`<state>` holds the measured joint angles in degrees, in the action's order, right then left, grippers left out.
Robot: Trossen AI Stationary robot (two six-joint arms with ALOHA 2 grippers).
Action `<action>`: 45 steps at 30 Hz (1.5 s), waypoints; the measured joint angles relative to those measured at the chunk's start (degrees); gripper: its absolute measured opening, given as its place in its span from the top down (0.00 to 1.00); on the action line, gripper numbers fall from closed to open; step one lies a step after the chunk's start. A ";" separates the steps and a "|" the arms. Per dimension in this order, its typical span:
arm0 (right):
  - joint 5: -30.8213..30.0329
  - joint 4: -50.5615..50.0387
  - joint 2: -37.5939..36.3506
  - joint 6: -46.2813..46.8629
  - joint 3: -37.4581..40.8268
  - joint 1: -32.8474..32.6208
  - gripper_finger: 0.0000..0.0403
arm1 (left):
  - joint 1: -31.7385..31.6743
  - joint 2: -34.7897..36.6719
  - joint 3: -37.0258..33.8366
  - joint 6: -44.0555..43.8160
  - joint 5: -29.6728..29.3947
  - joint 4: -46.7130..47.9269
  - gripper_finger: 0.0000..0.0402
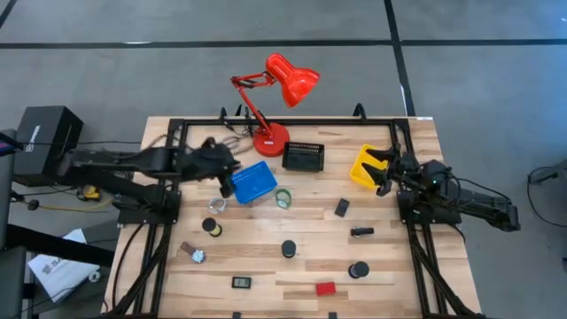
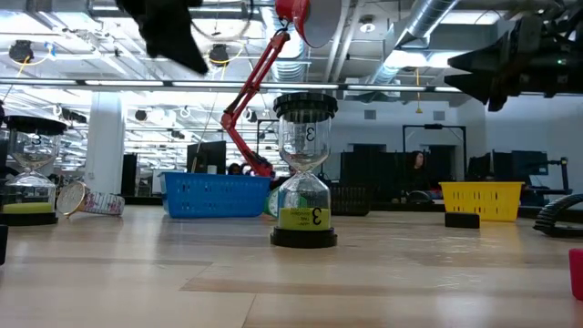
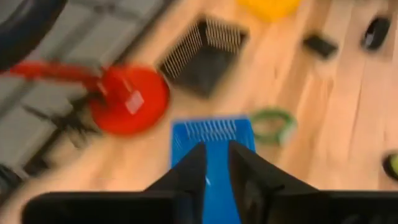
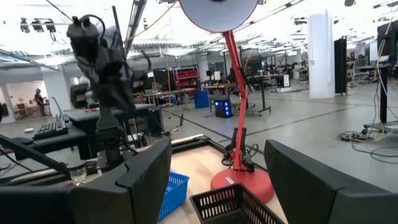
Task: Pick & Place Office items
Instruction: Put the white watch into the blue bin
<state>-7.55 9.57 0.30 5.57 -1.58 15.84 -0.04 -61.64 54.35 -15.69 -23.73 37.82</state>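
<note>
Three bins: blue [image 1: 253, 181], black [image 1: 303, 157], yellow [image 1: 364, 166]. Left gripper [image 1: 228, 177] above blue, fingers slightly parted, empty; right gripper [image 1: 384, 170] spread wide by yellow.

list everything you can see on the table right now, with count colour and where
desk lamp: 1, red, back centre
blue bin: 1, under the left gripper
black bin: 1, right of the lamp base
yellow bin: 1, back right, by the right gripper
tape roll: 1, green, right of the blue bin
sand timers: 3, black, upright, centre front
red block: 1, front edge
small black items: 3, mid-right and front
wristwatch: 1, lying front left
left gripper: slightly apart, empty
right gripper: open, empty
</note>
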 joint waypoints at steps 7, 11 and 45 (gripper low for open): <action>0.02 -2.21 0.00 0.00 -0.04 0.00 0.38 | -2.32 -7.16 -1.02 -17.63 13.09 12.36 0.63; 0.00 -2.37 0.00 0.01 -0.07 0.00 0.38 | -2.57 -10.25 -4.70 -22.68 16.75 13.08 0.57; 0.00 -4.84 0.00 0.04 -0.13 0.00 0.38 | -2.18 -16.85 -19.54 -24.66 25.54 0.52 0.79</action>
<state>-7.55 4.73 0.30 5.61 -1.72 15.84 -2.22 -78.50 34.81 -40.35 1.81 38.34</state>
